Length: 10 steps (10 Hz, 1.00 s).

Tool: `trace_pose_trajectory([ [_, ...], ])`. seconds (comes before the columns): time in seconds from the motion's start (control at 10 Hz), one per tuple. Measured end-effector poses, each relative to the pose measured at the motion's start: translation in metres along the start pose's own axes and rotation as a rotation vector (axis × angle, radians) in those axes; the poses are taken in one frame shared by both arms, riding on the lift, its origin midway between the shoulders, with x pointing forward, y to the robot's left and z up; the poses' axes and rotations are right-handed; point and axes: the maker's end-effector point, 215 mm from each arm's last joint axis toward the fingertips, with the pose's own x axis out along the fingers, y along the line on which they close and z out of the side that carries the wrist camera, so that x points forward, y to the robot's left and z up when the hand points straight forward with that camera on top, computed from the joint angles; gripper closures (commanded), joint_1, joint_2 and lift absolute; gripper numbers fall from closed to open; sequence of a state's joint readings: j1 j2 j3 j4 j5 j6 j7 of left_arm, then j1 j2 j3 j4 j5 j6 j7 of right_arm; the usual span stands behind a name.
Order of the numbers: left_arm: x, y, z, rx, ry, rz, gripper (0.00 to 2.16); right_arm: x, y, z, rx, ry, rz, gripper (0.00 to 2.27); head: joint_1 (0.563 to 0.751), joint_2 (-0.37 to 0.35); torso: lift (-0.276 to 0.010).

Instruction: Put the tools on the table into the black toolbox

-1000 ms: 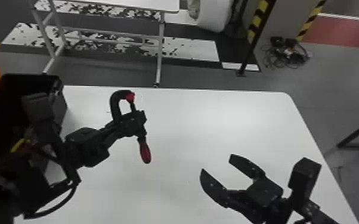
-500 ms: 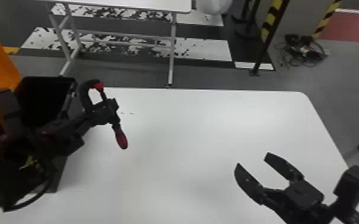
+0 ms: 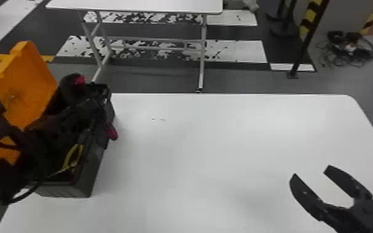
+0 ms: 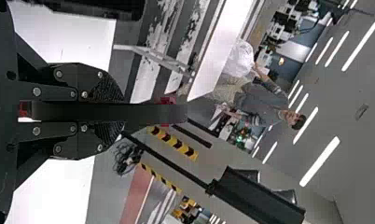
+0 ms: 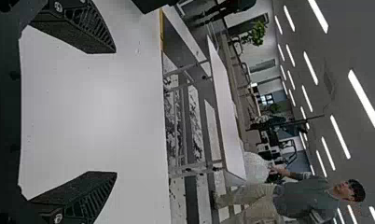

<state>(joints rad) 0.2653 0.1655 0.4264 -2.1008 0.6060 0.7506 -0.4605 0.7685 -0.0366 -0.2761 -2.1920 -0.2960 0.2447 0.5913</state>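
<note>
White table (image 3: 210,148) out front, grey floor behind it with a second white table (image 3: 139,4) and a tangle of cables (image 3: 347,48), and the action's all over on the robot's left! There sits the black toolbox (image 3: 85,184), orange lid (image 3: 31,83) up, a yellow-handled tool (image 3: 72,155) inside. And look at the left gripper (image 3: 91,107), up at the far part of the box, fingers (image 4: 110,86) pinching the black clamp (image 4: 153,112) from both sides! The clamp's upper end with its red tip shows over the box's far end, its red handle (image 3: 112,133) slanting down by the wall nearest the open tabletop; touching or just clear, I can't tell. Across on the right, the right gripper (image 3: 311,173) hangs above the table, fingers (image 5: 94,28) spread wide, nothing between them.
</note>
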Motion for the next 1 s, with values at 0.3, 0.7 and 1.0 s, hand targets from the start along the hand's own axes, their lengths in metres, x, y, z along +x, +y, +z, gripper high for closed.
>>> trace_pose_trajectory([
  [0.3, -0.015, 0.058, 0.027, 0.004, -0.06, 0.103, 2.13, -0.004, -0.009, -0.007, 0.013, 0.002, -0.021, 0.09, 0.695, 0.149, -0.075],
  [0.7, -0.03, 0.115, 0.044, 0.1, -0.176, 0.219, 1.26, -0.007, -0.021, -0.009, 0.015, -0.014, -0.049, 0.09, 0.695, 0.224, -0.075],
  [1.0, -0.042, 0.13, 0.041, 0.127, -0.224, 0.264, 0.0, -0.011, -0.028, -0.006, 0.016, -0.021, -0.064, 0.1, 0.695, 0.239, -0.075],
])
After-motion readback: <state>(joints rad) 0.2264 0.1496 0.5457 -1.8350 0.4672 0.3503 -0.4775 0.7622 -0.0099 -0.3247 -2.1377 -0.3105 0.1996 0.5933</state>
